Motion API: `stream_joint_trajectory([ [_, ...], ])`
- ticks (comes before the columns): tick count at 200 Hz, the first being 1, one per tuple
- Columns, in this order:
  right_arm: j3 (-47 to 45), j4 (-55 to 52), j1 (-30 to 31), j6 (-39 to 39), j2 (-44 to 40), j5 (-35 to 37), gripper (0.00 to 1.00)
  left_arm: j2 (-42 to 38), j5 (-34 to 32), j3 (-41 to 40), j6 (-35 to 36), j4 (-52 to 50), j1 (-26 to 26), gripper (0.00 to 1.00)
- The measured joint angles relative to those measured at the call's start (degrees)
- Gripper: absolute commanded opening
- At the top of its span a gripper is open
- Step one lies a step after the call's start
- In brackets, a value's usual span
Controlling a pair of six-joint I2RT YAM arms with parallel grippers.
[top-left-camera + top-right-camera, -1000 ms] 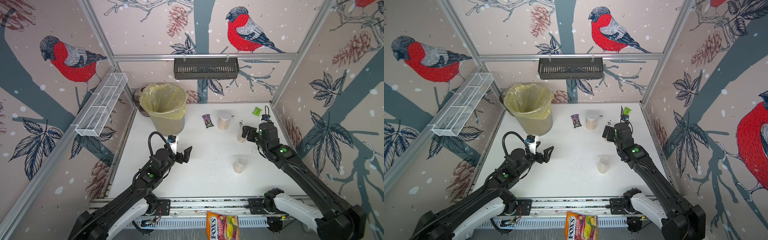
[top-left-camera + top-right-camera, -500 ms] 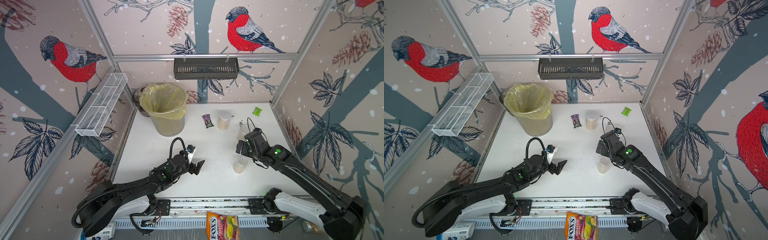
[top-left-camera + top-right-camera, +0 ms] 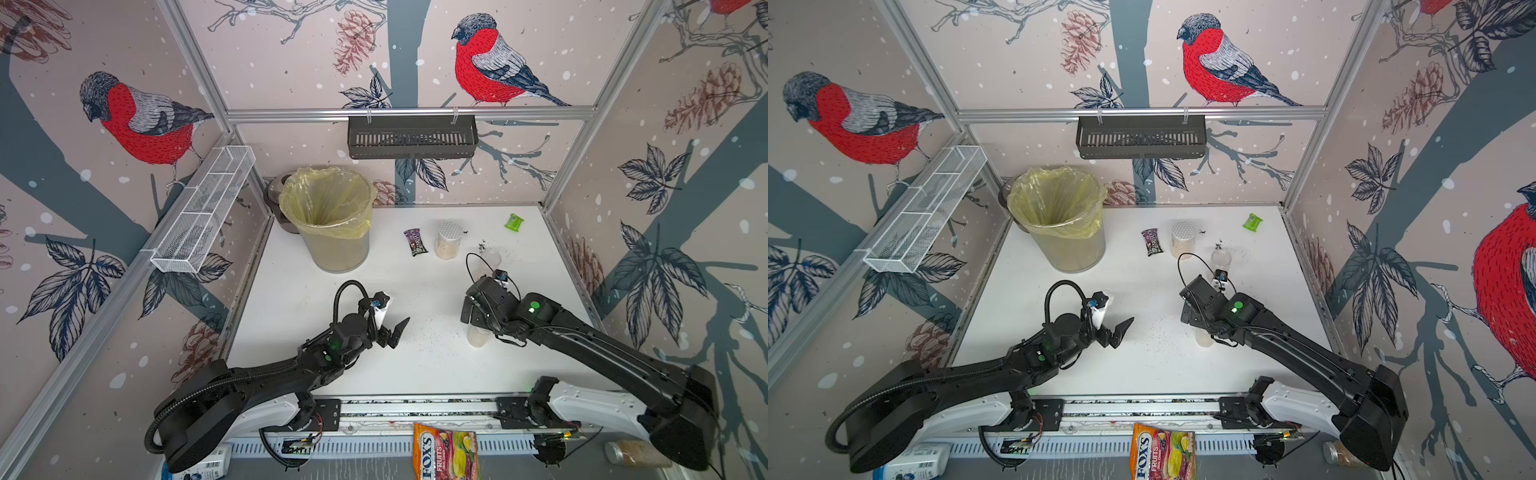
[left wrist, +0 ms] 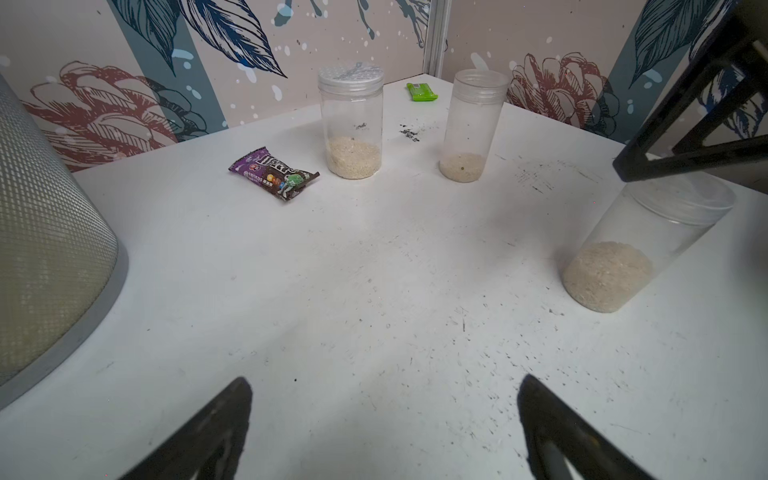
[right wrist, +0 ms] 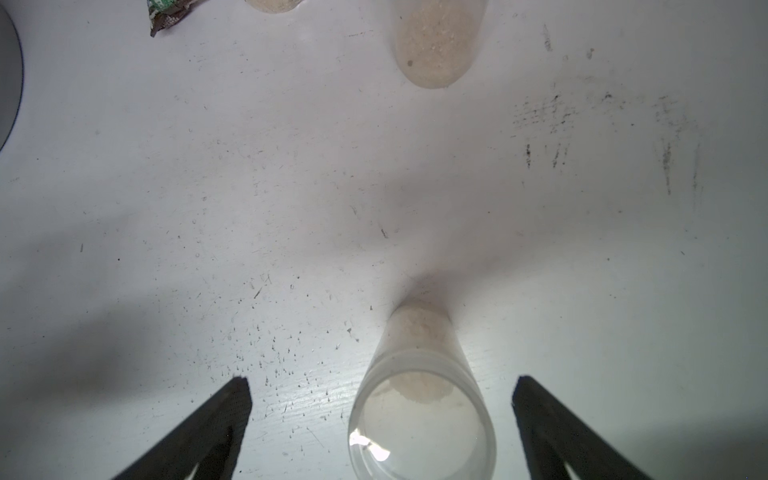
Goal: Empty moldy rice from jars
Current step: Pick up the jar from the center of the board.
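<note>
While both arms reach in from the near edge, both top views give the layout. Left gripper [image 3: 390, 328] hovers low over the table [image 3: 415, 370], left of centre, jaws spread with nothing between them. Right gripper [image 3: 473, 322] points down over the near slim jar [image 3: 478, 337] and hides most of it. Far slim jar [image 3: 491, 258] stands just behind that wrist. Wide jar [image 3: 449, 241], dotted lid on, sits farther back with a purple candy packet [image 3: 415, 242] just beside it. Bin [image 3: 336, 255], yellow liner, fills the back left corner; green packet [image 3: 514, 222] lies near the back right corner. Open room: a broad bare strip between the two grippers and along the near edge. Printed walls [image 3: 540, 62] (birds, pinecones) close three sides.

Left wrist view: jaws wide apart, bare table between them. All three jars upright, lids on, moldy rice [image 4: 353, 158] a shallow layer at each bottom. A right finger shows just above the near slim jar's lid. Bin wall close at one side.

Right wrist view: fingers [image 5: 216, 419] stand either side of the near slim jar, clear gaps on both sides, not touching it. Surface white and scuffed, dark specks [image 5: 270, 357] scattered beside the jar.
</note>
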Motion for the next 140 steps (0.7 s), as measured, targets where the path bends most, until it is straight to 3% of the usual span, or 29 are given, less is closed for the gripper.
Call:
stream_joint_trajectory([
  [140, -4.13, 0.52, 2.14, 1.49, 0.94, 0.85, 0.82, 0.72, -1.46, -1.49, -0.20, 1.44, -0.04, 0.98],
])
